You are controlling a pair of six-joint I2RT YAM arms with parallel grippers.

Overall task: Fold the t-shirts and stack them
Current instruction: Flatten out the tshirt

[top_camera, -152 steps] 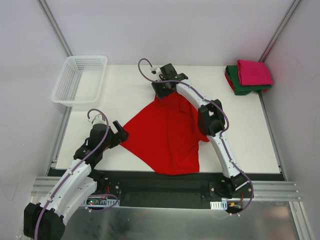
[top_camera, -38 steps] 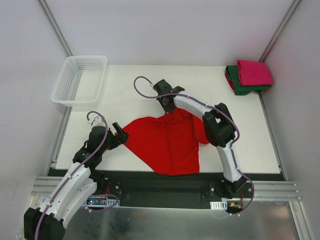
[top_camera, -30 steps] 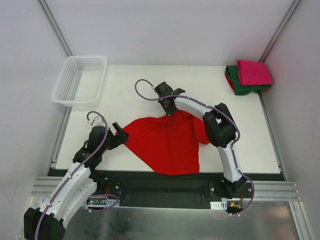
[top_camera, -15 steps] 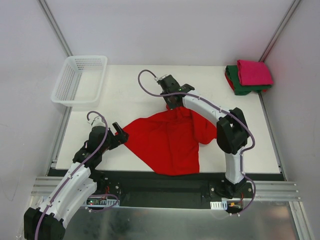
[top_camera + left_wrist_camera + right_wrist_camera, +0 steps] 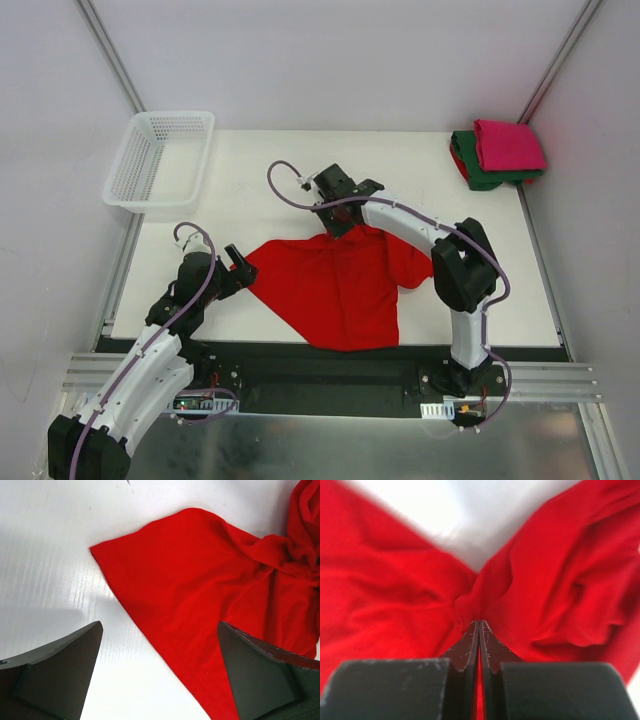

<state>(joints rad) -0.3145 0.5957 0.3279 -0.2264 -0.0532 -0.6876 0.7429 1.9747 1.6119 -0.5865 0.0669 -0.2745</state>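
A bright red t-shirt (image 5: 335, 290) lies rumpled on the white table (image 5: 260, 180) in front of the arms. My right gripper (image 5: 338, 222) is shut on a pinch of its far edge, the cloth bunched at the tips (image 5: 479, 622). The red t-shirt (image 5: 555, 590) fills the right wrist view. My left gripper (image 5: 243, 265) stands wide open at the shirt's left corner (image 5: 97, 548), holding nothing. In the left wrist view the red t-shirt (image 5: 210, 595) spreads between and beyond my fingers (image 5: 65, 665). A folded magenta-pink t-shirt (image 5: 508, 143) rests on a folded dark green t-shirt (image 5: 480, 175) at the far right.
A white mesh basket (image 5: 160, 160) stands at the table's far left corner. Metal frame posts (image 5: 110, 60) rise at the back corners. The table's near edge (image 5: 330, 352) runs just below the shirt.
My right gripper has swung back left and a little nearer with the pinched red cloth, after reaching farther back half a second ago. The left arm has not moved.
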